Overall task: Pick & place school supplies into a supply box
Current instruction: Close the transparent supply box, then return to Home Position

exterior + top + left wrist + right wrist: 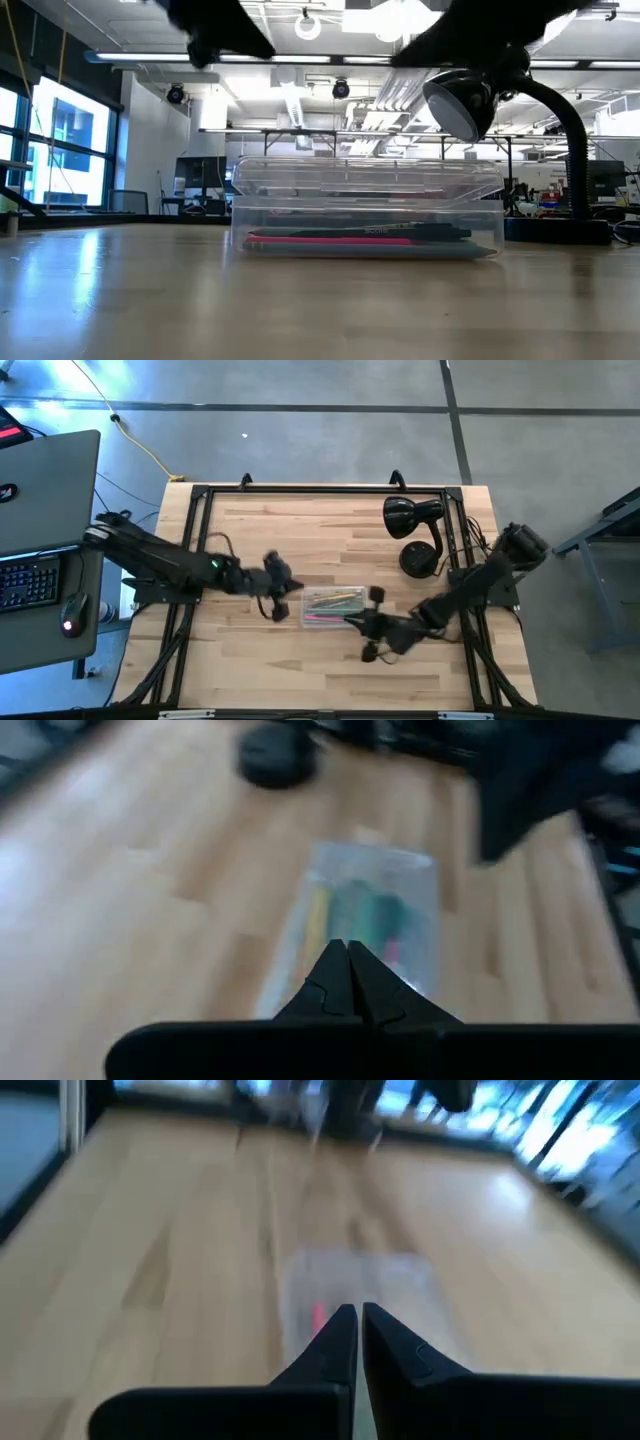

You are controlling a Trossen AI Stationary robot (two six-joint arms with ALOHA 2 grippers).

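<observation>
The clear supply box (pixel 333 608) lies flat on the wooden table near its middle, with its lid down (pixel 365 180). Inside it lie the school supplies (pixel 360 238): pink, green, yellow and dark pencils and pens. My left gripper (pixel 296 589) hovers shut just off the box's left end, above the table; its shut fingers (pixel 347 960) point toward the box (pixel 372 915). My right gripper (pixel 353 621) hovers shut over the box's near right corner, its tips (pixel 358 1322) aimed at the box (pixel 360 1280). In the low view both grippers stay above the box, clear of it.
A black desk lamp stands at the far right, with its head (pixel 412 515) above its round base (pixel 420 558), behind the box (pixel 462 105). A black frame (pixel 320 488) borders the table. A laptop (pixel 45 490) and a mouse (pixel 72 610) sit off the table's left side.
</observation>
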